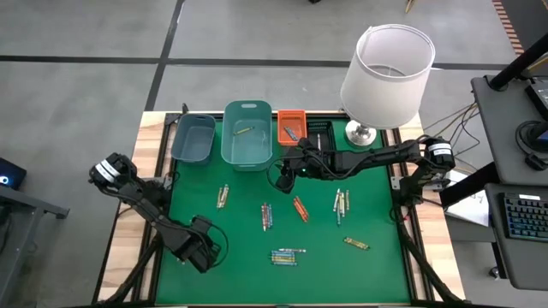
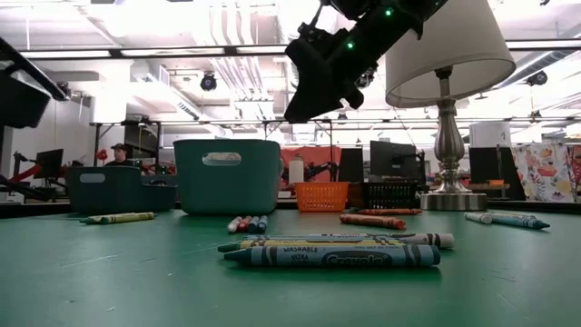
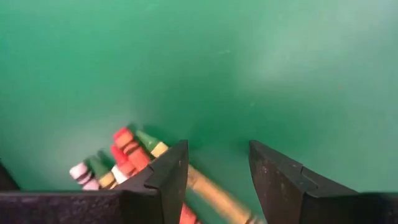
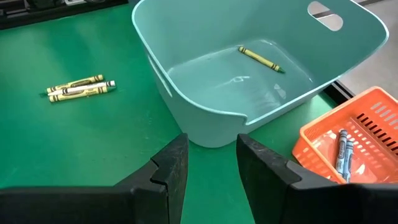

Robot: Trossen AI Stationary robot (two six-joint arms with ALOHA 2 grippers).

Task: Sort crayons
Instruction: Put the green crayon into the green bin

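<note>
Crayons lie in small groups on the green mat (image 1: 248,257): yellow ones (image 1: 223,195), a mixed bunch (image 1: 266,216), an orange one (image 1: 300,208), pale ones (image 1: 341,203), one (image 1: 356,244) and a near group (image 1: 288,255). My right gripper (image 1: 282,171) is open and empty. It hangs above the mat at the teal bin's (image 4: 249,93) near wall, raised in the low view (image 2: 313,91). My left gripper (image 1: 205,252) is open, low at the near left. In its wrist view its fingers (image 3: 217,168) stand on either side of a yellowish crayon (image 3: 211,194), beside red, green and white crayons (image 3: 124,158).
A yellow-green crayon (image 4: 261,59) lies in the teal bin. The orange basket (image 4: 367,124) holds blue crayons (image 4: 342,149). A blue-grey bin (image 1: 193,139) and a black basket (image 1: 318,133) also stand along the far edge. A lamp (image 1: 385,73) stands at the far right.
</note>
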